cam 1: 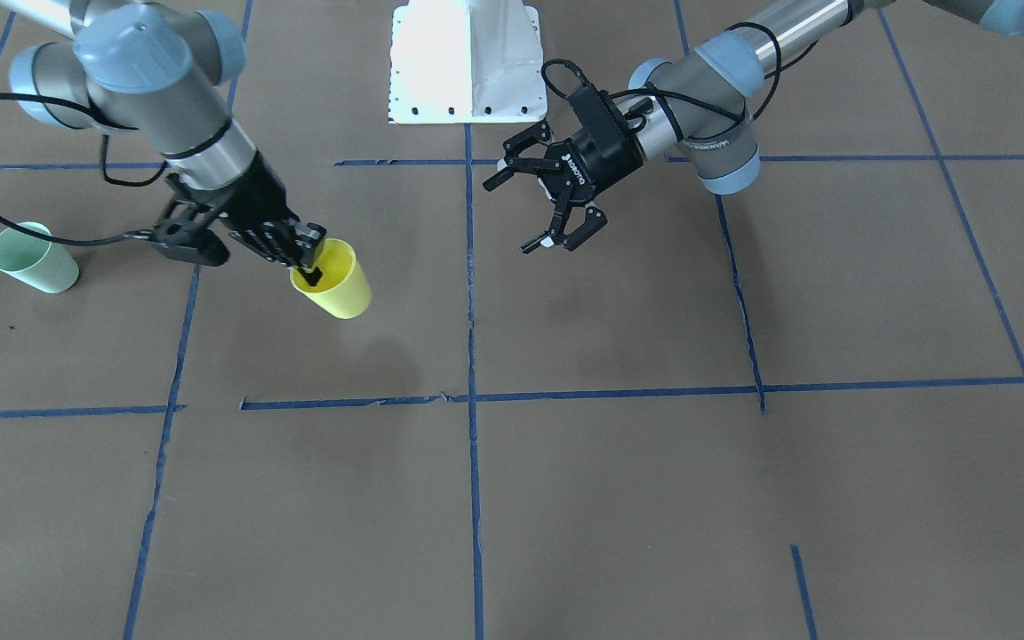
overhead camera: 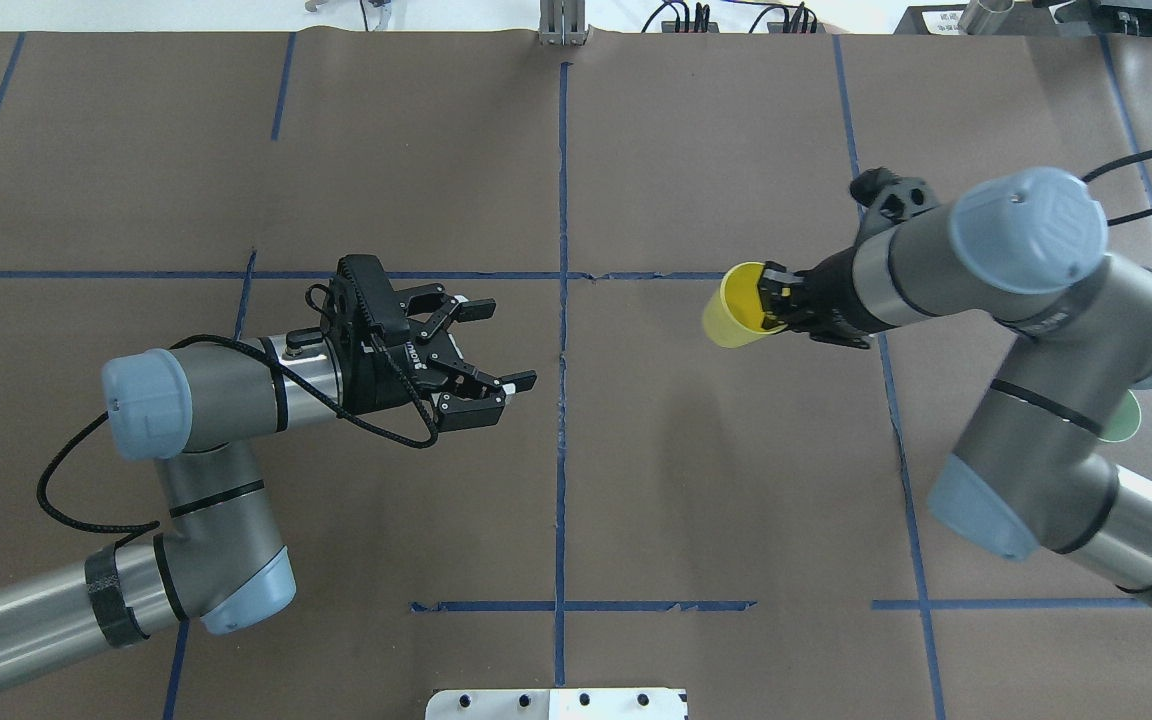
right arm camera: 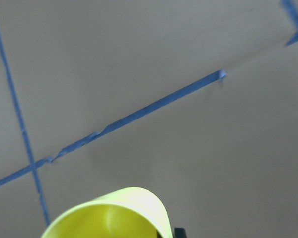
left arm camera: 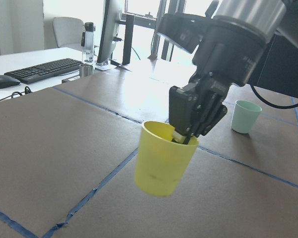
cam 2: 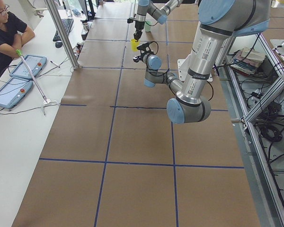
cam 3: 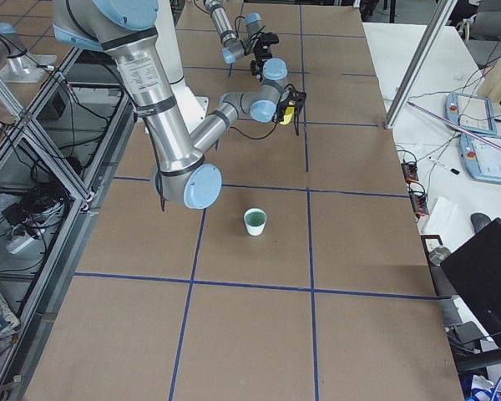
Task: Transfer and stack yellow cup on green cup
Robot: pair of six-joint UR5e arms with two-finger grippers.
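Observation:
My right gripper (cam 1: 312, 269) is shut on the rim of the yellow cup (cam 1: 336, 283), one finger inside it, and holds it tilted above the table. The cup also shows in the overhead view (overhead camera: 731, 305), the left wrist view (left arm camera: 163, 163) and the right wrist view (right arm camera: 111, 215). The green cup (cam 1: 34, 259) stands upright on the table further out on my right side. It is mostly hidden behind my right arm in the overhead view (overhead camera: 1128, 420) and clear in the exterior right view (cam 3: 255, 221). My left gripper (cam 1: 512, 213) is open and empty, facing the yellow cup across the centre line.
The white robot base plate (cam 1: 468, 62) sits at the table's near middle edge. Blue tape lines grid the brown table. An operator (cam 2: 4, 33) with tablets and a keyboard is at a side desk beyond the far edge.

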